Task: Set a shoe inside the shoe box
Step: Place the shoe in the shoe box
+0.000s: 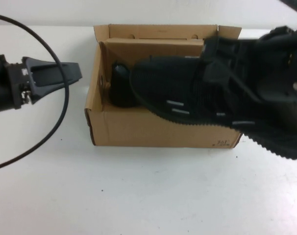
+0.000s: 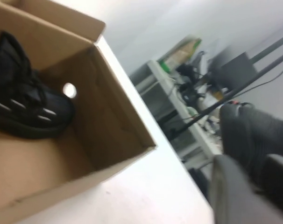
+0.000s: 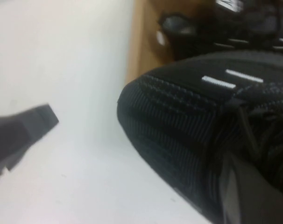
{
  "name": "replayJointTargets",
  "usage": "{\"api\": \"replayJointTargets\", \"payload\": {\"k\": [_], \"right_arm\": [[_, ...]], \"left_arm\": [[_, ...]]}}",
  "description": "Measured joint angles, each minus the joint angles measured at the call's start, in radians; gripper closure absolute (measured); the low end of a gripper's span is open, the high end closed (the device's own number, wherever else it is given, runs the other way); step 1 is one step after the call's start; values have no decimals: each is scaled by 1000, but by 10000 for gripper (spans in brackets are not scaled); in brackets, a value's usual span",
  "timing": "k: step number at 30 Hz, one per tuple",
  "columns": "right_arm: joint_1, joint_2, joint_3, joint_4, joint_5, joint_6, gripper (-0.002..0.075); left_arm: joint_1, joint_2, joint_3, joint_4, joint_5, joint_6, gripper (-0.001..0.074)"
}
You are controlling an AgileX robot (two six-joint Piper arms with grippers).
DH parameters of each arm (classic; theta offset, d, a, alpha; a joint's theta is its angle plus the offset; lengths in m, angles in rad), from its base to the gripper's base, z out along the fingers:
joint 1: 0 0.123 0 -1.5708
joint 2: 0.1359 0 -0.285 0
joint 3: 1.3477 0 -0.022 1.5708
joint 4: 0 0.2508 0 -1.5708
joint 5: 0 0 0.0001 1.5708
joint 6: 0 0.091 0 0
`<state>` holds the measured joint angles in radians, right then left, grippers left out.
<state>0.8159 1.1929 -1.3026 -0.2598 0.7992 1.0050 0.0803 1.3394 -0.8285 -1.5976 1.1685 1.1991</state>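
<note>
Above the shoe box (image 1: 138, 128), our right gripper (image 1: 222, 66) clamps the shoe (image 1: 187, 95) toe-first for lowering beside its mate (image 1: 120, 85); our left gripper (image 1: 65, 73), fingers together, waits left of the box.

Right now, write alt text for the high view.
The right gripper holds a black shoe tilted over an open brown shoe box that already contains another black shoe. The left gripper is left of the box, over the white table.
</note>
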Motion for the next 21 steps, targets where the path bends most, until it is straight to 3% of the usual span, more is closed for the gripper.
{"api": "replayJointTargets", "payload": {"k": [2,4,9,14,21], "right_arm": [[-72,5,0,93,-35,-73,727],[-144,16,0,199,-59,-177,727],[-305,83,0,594,-83,-563,727],[-396,206,-41,939,-55,-930,727],[-440,398,-192,1073,-19,-1093,727]], "left_arm": [[15,0,-14,19,0,9,678],[25,-14,-21,40,0,13,709],[27,-108,-25,180,-77,16,733],[30,-231,-28,314,-194,-2,736],[30,-356,-32,409,-190,-74,736]]}}
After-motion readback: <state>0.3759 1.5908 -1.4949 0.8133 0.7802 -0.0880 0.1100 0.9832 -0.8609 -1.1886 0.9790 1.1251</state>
